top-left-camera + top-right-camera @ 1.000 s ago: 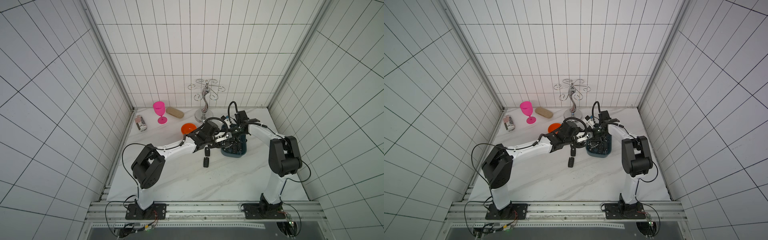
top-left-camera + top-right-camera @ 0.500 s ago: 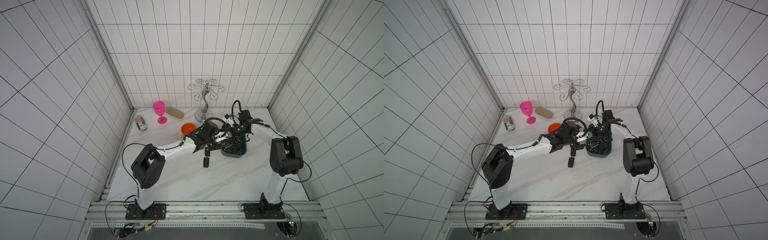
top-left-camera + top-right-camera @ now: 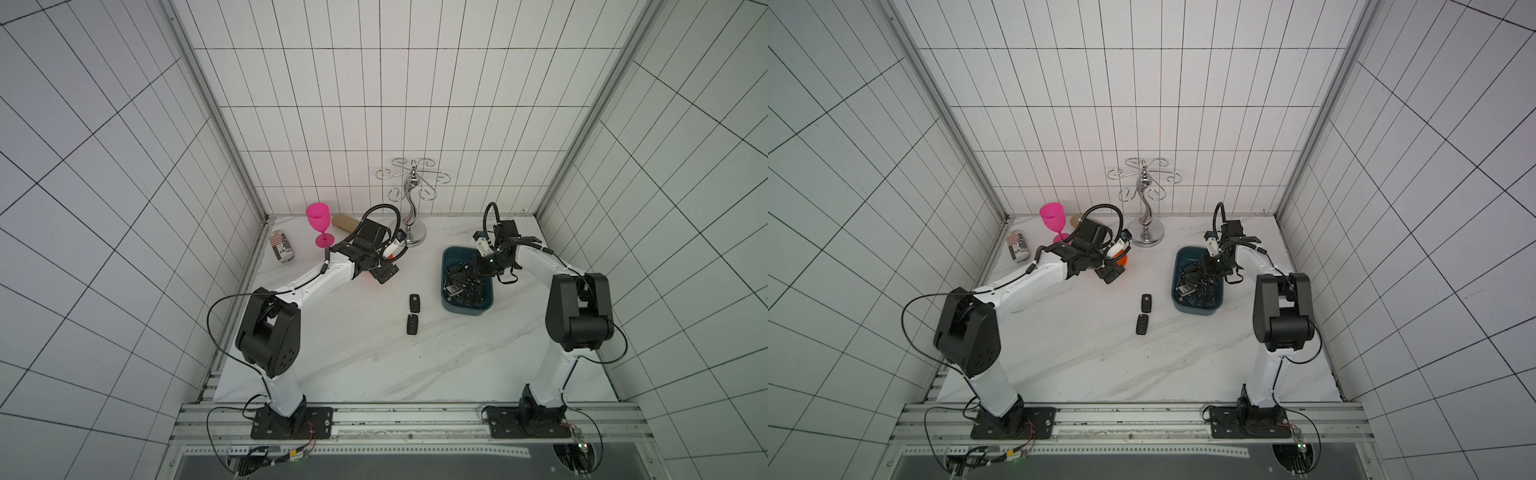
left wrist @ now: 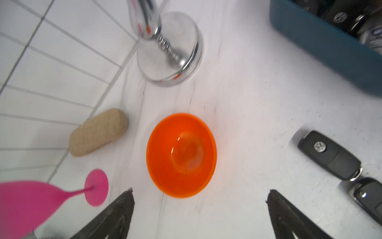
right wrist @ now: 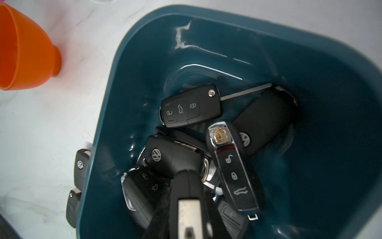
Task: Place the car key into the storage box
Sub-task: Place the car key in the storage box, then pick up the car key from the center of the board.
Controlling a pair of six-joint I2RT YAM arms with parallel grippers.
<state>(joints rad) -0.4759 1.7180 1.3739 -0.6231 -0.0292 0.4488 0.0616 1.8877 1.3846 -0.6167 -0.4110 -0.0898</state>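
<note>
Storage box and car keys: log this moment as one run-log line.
right tool: shut on car key over storage box | inside: several keys | left tool: open, near orange bowl | table: two keys

Two car keys (image 3: pixel 414 303) (image 3: pixel 412 324) are counted on the table (image 3: pixel 353 353), outside the one storage box (image 3: pixel 465 309). Inside it at least six more keys (image 5: pixel 190 107) are made out, overlapping, so the full number cannot be told. One orange bowl (image 4: pixel 182 155), one pink goblet (image 3: pixel 318 222), one chrome stand (image 3: pixel 411 208), one printed can (image 3: pixel 281 247) and one beige case (image 4: pixel 98 132) are seen. Two robot arms (image 3: pixel 307 286) (image 3: pixel 540 262) are counted.
</note>
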